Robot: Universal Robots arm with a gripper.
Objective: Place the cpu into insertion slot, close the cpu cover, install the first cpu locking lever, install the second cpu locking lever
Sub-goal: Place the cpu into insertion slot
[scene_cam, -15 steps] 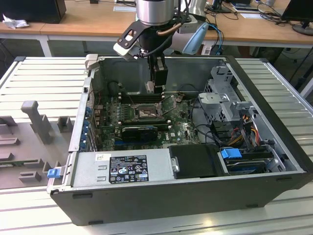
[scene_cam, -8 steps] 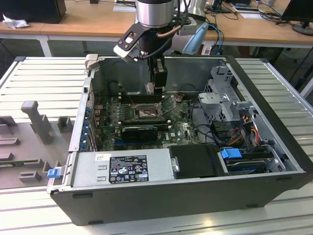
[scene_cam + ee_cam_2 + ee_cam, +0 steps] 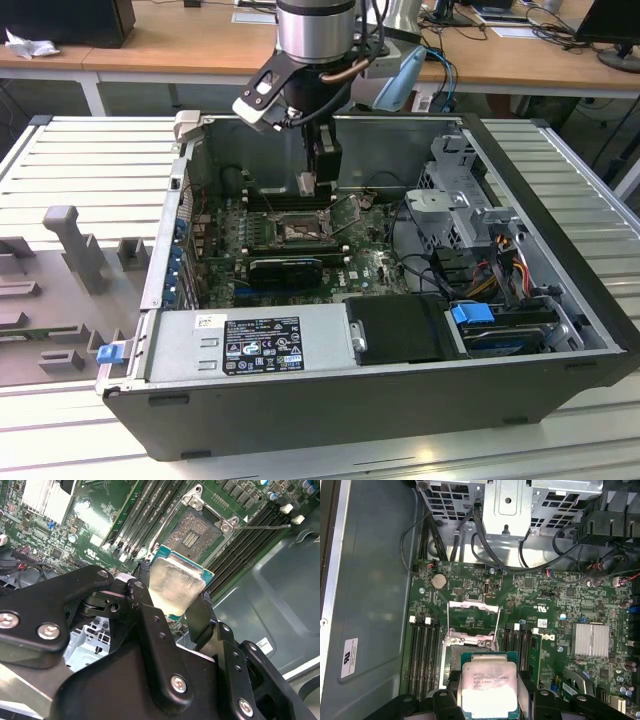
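- The hand (image 3: 172, 602) is clamped on the cpu (image 3: 176, 580), one finger on each of two opposite edges. The pale metal face is bare and turned to the cameras in both wrist views.
- In the exterior view the cpu (image 3: 306, 184) hangs inside the open computer case (image 3: 330, 400), above the insertion slot (image 3: 298, 231) and apart from it; not seated.
- The cpu cover (image 3: 472, 615) lies folded back from the slot (image 3: 451, 647), so the slot's contact field (image 3: 192, 532) is exposed.
- Handling, as judged: light, thin, stiff. The lid looks smooth, so an edge grip could slip if loose. The underside and the slot's contacts are likely fragile, so the edges are the place to hold.
- A thin locking lever (image 3: 265, 527) sticks out beside the slot.
- Edges: the memory slots (image 3: 422, 650) flank the slot close on both sides, and the raised cover bounds a third side.
- Room: open overhead. The drive cage (image 3: 455, 205) and cables (image 3: 485, 545) stand well apart, with the case wall (image 3: 375, 595) beyond the memory slots.
- The case rests on a slatted worktop (image 3: 90, 160).
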